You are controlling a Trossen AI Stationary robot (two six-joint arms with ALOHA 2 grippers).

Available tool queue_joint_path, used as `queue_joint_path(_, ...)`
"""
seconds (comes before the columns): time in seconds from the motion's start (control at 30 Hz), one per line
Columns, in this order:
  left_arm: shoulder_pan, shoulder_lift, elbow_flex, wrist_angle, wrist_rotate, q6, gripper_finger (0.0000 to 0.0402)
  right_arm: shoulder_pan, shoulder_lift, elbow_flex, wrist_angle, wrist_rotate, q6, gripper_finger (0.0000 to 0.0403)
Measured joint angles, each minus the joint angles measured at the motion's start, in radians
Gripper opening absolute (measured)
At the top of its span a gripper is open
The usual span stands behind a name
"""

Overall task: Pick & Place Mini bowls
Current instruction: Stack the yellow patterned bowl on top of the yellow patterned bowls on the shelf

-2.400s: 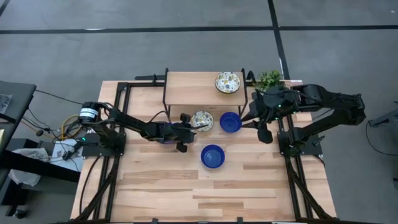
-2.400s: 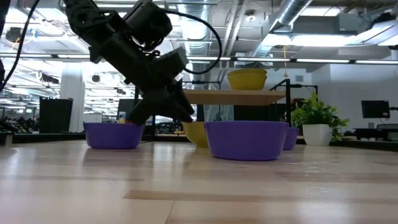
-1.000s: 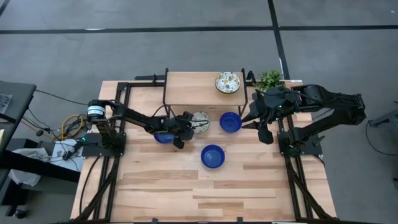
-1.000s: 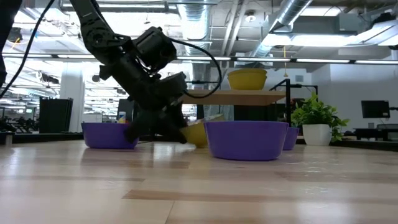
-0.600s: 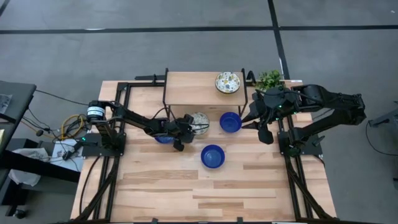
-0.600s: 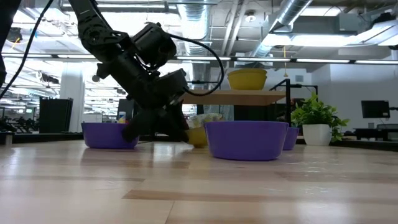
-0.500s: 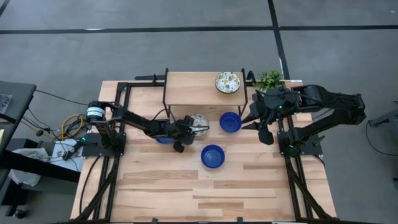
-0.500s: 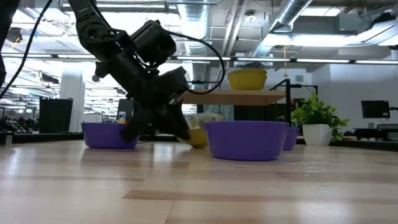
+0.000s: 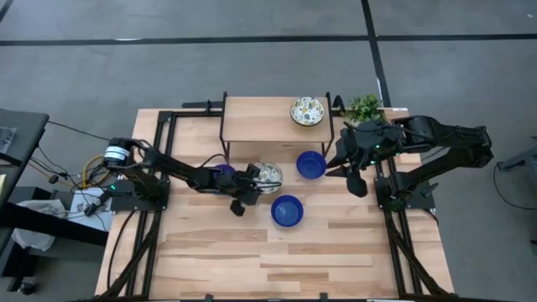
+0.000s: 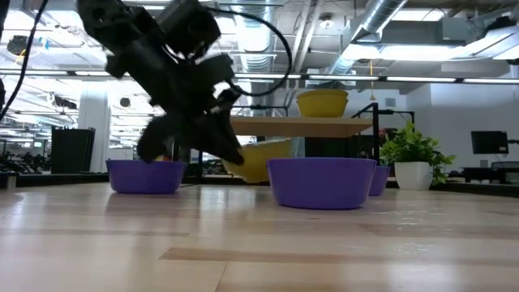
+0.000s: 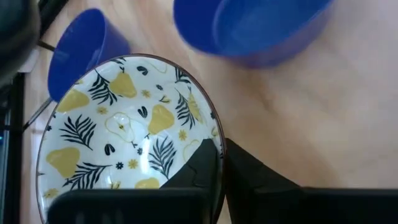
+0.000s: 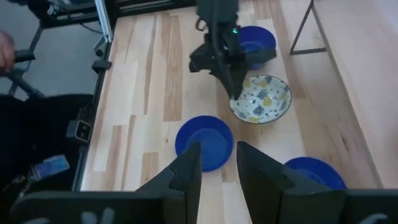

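A cream mini bowl (image 11: 124, 143) with a yellow pear and leaf pattern sits in my left gripper (image 11: 219, 152), which is shut on its rim near the table's middle (image 9: 256, 180). Three blue mini bowls stand on the table: one (image 9: 310, 164) right of it, one (image 9: 287, 210) nearer, one (image 9: 220, 172) half hidden under my left arm. Another patterned bowl (image 9: 308, 111) rests on the raised shelf (image 9: 260, 117). My right gripper (image 12: 217, 168) hangs open above the table's right side (image 9: 352, 180), holding nothing. My left gripper pinches the patterned bowl's rim (image 11: 214, 146), one finger (image 11: 199, 165) inside the bowl and the other (image 11: 249, 177) outside its wall. The fingers come slanting down from the table's left. In the low view the bowl (image 10: 259, 160) sits tilted.
The shelf's black frame legs (image 9: 225, 143) stand just behind the held bowl. A small green plant (image 9: 362, 106) in a white pot is at the far right corner. Bare wood (image 9: 277, 260) covers the near half of the table.
My left gripper has shut on the patterned bowl's rim and moved toward the table's near edge, rising a little. The bowl has come along with it, away from the shelf, and now tilts. My right arm has kept still.
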Motion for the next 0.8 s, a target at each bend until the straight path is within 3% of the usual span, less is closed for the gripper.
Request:
queue_joint_path(0.43, -0.239, -0.169, 0.0, -0.07, -0.028, -0.111, 0.0011, -0.004, 0.198, 0.0, 0.187, 0.14, 0.138, 0.0091)
queue_joint_path(0.8, -0.415, -0.173, -0.004, -0.083, -0.284, -0.099, 0.0012, -0.067, 0.372, 0.0, 0.355, 0.151, 0.234, 0.0091)
